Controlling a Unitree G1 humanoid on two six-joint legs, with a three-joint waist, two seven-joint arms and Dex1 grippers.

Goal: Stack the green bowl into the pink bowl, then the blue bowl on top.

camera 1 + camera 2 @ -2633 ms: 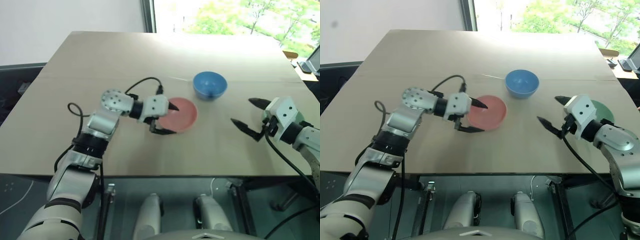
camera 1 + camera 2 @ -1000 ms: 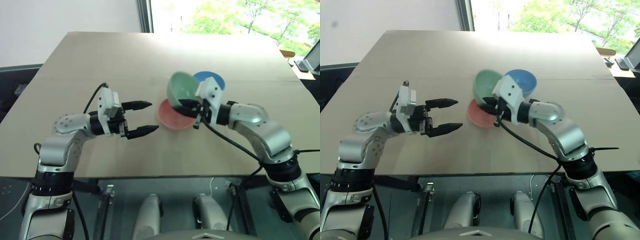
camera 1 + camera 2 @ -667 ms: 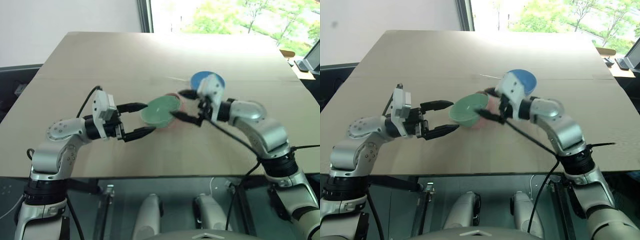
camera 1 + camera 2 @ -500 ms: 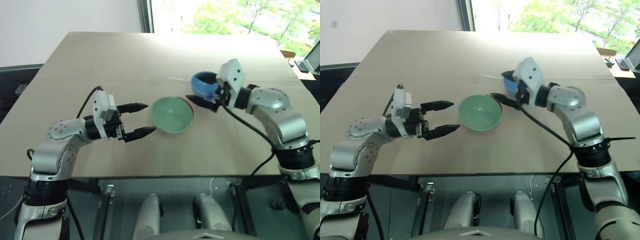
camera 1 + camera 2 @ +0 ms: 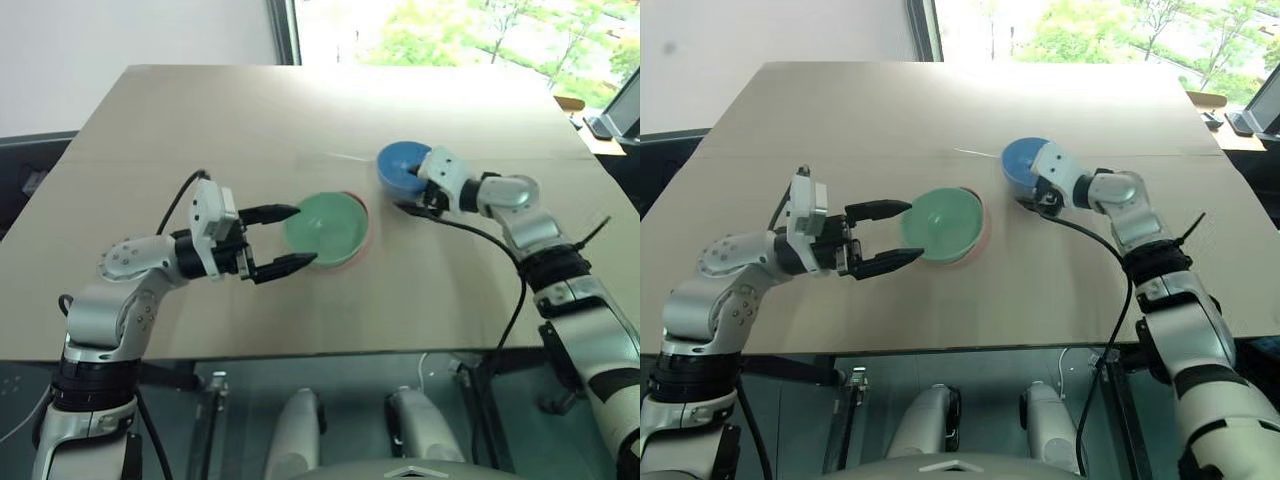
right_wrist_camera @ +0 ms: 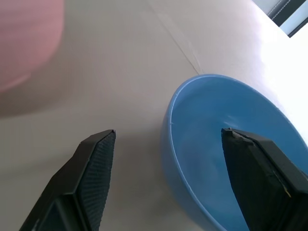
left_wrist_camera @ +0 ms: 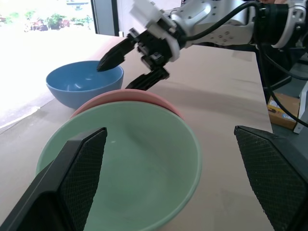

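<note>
The green bowl (image 5: 325,227), pale mint, plain and unmarked, is seated in the pink bowl (image 5: 362,232) mid-table (image 5: 200,120). Just beside it, the left gripper (image 5: 284,238) is held with fingers spread wide. The plain bright blue bowl (image 5: 402,166) is straddled at its rim by the right gripper (image 6: 163,178), fingers apart.
</note>
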